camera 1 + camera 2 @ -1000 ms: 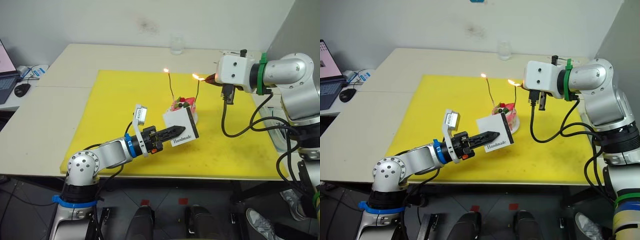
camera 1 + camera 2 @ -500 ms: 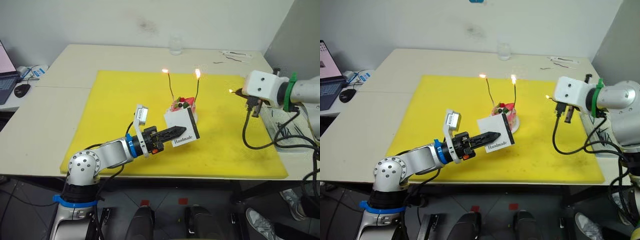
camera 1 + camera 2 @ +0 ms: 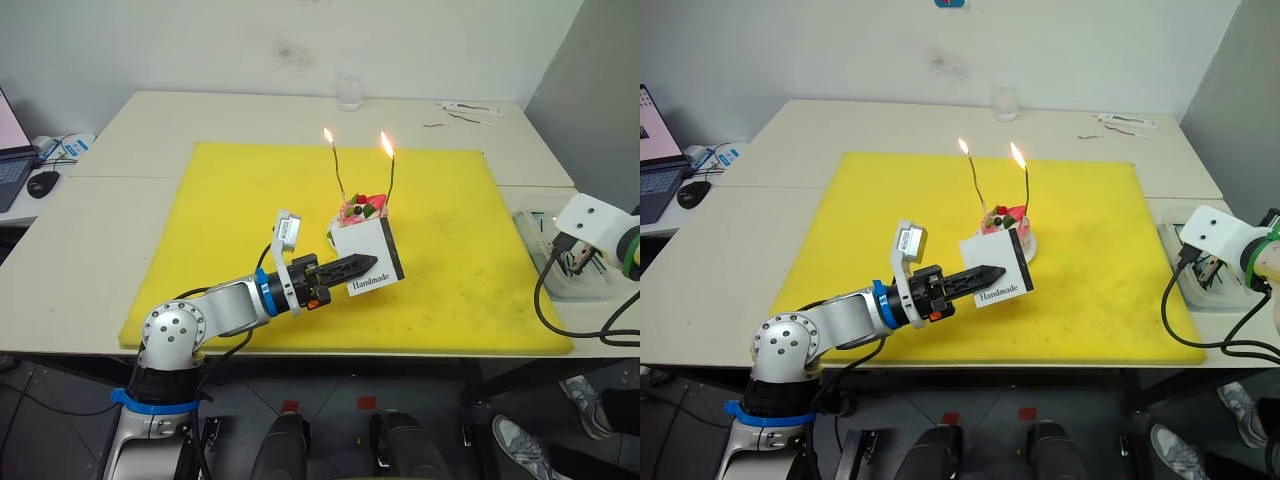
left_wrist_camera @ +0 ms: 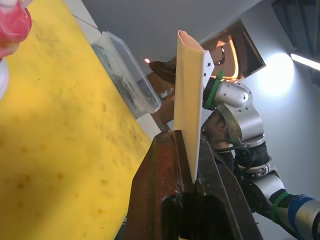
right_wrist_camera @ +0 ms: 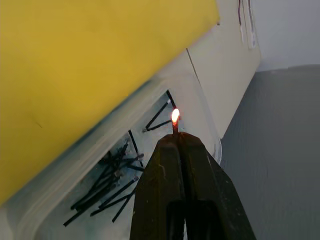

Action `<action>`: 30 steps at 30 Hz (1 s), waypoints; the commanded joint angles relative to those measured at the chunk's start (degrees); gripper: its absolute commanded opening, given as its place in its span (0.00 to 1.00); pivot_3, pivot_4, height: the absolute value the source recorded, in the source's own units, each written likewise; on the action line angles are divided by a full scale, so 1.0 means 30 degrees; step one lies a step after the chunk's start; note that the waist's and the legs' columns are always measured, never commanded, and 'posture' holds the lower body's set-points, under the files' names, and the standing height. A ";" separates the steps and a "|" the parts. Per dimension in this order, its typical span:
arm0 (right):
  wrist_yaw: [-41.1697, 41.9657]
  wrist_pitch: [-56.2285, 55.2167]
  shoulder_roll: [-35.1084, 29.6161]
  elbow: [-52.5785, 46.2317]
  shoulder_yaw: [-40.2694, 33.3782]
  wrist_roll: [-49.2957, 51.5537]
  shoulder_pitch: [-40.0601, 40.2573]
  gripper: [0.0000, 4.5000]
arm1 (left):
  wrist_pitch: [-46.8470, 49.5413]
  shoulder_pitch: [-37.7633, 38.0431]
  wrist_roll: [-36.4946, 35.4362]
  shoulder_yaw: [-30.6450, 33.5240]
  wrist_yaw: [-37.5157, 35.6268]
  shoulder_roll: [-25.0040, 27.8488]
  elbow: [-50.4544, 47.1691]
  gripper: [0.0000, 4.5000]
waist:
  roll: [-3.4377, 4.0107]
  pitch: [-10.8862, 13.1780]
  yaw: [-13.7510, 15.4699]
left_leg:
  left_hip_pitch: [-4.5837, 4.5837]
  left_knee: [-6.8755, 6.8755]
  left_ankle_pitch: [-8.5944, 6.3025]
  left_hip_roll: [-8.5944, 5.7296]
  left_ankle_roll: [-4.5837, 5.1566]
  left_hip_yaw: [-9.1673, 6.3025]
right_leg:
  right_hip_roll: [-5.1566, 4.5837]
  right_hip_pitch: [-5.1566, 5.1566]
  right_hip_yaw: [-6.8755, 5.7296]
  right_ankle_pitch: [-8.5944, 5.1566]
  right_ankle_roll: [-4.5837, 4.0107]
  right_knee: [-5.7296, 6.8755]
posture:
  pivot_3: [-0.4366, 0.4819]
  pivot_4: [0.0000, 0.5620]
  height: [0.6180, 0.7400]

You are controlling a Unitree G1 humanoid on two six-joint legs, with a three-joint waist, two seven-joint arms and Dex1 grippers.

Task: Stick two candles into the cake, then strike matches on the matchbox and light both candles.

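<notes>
Yellow mat (image 3: 240, 215), perhaps a glass (image 3: 349, 93)

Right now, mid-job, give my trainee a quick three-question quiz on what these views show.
1. True or false: both candles in the cake carry a flame.
2. What does the left gripper hold? A) a spoon B) the matchbox C) a cup
3. Fill in: the right gripper holds a burning match above a clear ____ of matches.

Key: 1 true. 2 B, the fingers are clamped on the box marked Handmade, held in front of the cake over the yellow mat. 3 tray, standing on the table beside the mat's right edge.
</notes>
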 commanded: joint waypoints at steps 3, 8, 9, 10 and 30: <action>-0.1088 -0.0430 -0.0318 0.0778 -0.0623 -0.0312 0.0341 0.01 | 0.0035 -0.0137 0.0070 0.0056 -0.0407 -0.0011 -0.0170 0.00 | 0.0000 0.0000 0.0022 | -0.0010 0.0003 0.0000 -0.0007 0.0000 -0.0001 | -0.0002 0.0004 0.0002 0.0000 0.0001 -0.0010 | 0.48 0.27 1.00; -0.1481 -0.0993 -0.0870 0.1874 -0.0581 -0.0550 0.0785 0.01 | -0.0020 0.0011 0.0036 0.0139 -0.0267 0.0034 -0.0304 0.00 | 0.0001 0.0001 0.0041 | -0.0015 -0.0001 -0.0001 -0.0010 0.0001 -0.0003 | -0.0003 0.0003 0.0002 0.0000 0.0002 -0.0014 | 0.48 0.27 1.00; -0.1495 -0.1015 -0.0948 0.1987 -0.0590 -0.0548 0.0821 0.01 | -0.0045 0.0050 0.0036 0.0154 -0.0215 0.0030 -0.0326 0.00 | 0.0002 0.0000 0.0041 | -0.0014 -0.0002 -0.0001 -0.0009 0.0002 -0.0003 | -0.0002 0.0002 0.0004 0.0000 0.0002 -0.0014 | 0.48 0.27 1.00; -0.1462 -0.0939 -0.0985 0.2051 -0.0605 -0.0481 0.0842 0.01 | -0.0058 0.0078 0.0022 0.0162 -0.0176 0.0026 -0.0345 0.00 | 0.0002 0.0000 0.0036 | -0.0013 -0.0002 -0.0001 -0.0009 0.0002 -0.0003 | -0.0002 0.0002 0.0004 0.0000 0.0002 -0.0013 | 0.48 0.27 1.00; -0.0342 -0.0401 -0.0686 0.0250 -0.0771 0.1532 -0.0424 0.99 | 0.0268 0.0000 0.0260 -0.0083 0.0084 0.0253 -0.0203 0.00 | 0.0015 -0.0007 -0.0068 | 0.0000 0.0008 0.0000 -0.0002 0.0002 -0.0002 | 0.0005 0.0006 0.0008 0.0002 0.0004 0.0003 | 0.48 0.27 1.00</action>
